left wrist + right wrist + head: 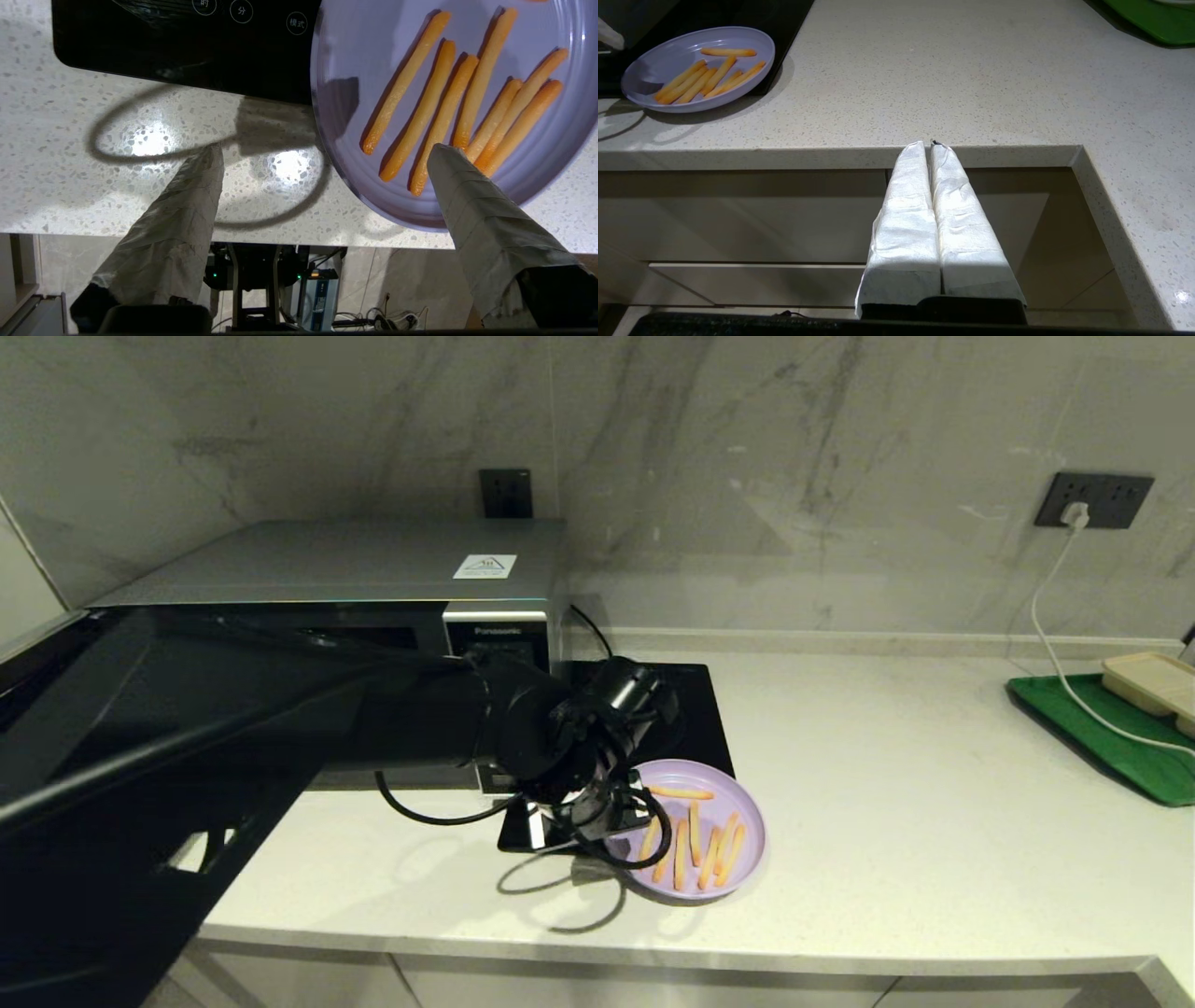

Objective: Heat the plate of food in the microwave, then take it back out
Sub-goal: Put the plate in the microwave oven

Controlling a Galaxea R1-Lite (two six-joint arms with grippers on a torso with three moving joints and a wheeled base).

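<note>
We look down on a pale speckled stone desk (934,821) against a marbled wall. At the far left stands the microwave (355,579), a silver box with a white triangle sticker on top; its dark glass door (140,709) is swung open toward us and fills the left of the view. Just right of the microwave lies a flat black cooktop (695,709).

The plate of food (724,803), a round lilac plate with thin orange fries (434,102), sits on the desk near its front edge, outside the microwave. Its far left rim overlaps the near corner of the cooktop.

Our left arm reaches out in front of the microwave, and the left gripper (327,158) hangs at the plate's left rim. Its two wrapped fingers (187,219) are spread wide and hold nothing: one is over bare desk to the left of the plate, the other over the plate's near edge beside the fry tips. Neither finger touches the plate.

The right gripper (930,145) is parked just out past the front edge of the desk, well right of the plate, with its fingers pressed together and empty.

At the far right a green tray (1102,733) carries a beige compartment tray (1153,679), and a white cable (1050,616) runs to a wall socket (1097,499).
</note>
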